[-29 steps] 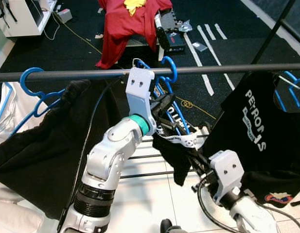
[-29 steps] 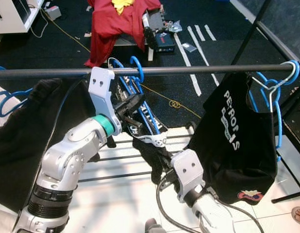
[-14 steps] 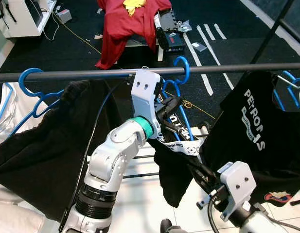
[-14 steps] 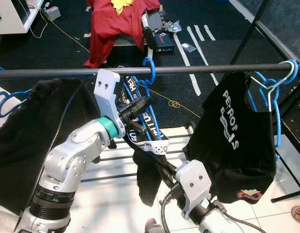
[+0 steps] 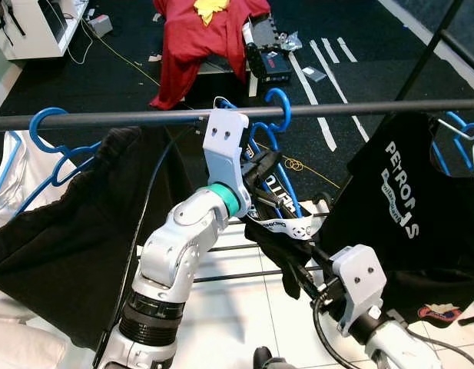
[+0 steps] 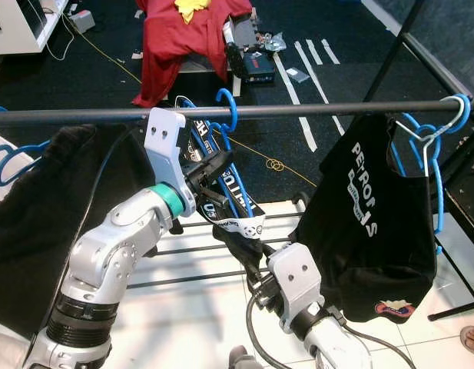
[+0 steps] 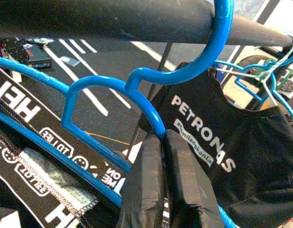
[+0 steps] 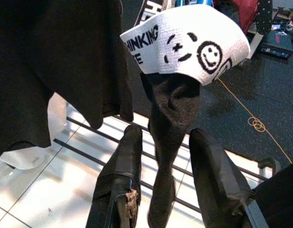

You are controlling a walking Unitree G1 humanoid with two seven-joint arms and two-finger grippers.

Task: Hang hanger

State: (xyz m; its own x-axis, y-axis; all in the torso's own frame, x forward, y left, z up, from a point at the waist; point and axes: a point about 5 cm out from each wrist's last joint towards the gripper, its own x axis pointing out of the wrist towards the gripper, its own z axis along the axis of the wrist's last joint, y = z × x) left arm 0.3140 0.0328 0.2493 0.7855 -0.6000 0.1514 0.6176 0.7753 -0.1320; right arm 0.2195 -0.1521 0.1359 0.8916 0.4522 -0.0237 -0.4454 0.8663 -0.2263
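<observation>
The blue plastic hanger [image 5: 269, 146] is at the grey metal rail [image 5: 106, 120] — hook over it but not settled. Left gripper [image 7: 161, 176] fingers clamp its shoulder; right gripper [image 8: 160, 190] fingers stand apart around the black garment [image 8: 172, 114].

Left gripper [image 7: 163, 142] raised high, fingers pinched together; right gripper [image 8: 167, 156] lower, fingers spread apart.

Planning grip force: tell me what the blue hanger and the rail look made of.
Blue hanger: likely plastic or plastic-coated, with a smooth glossy rounded rod. Rail: probably metal tube, dark grey and matte. Left gripper is shut on the hanger.
</observation>
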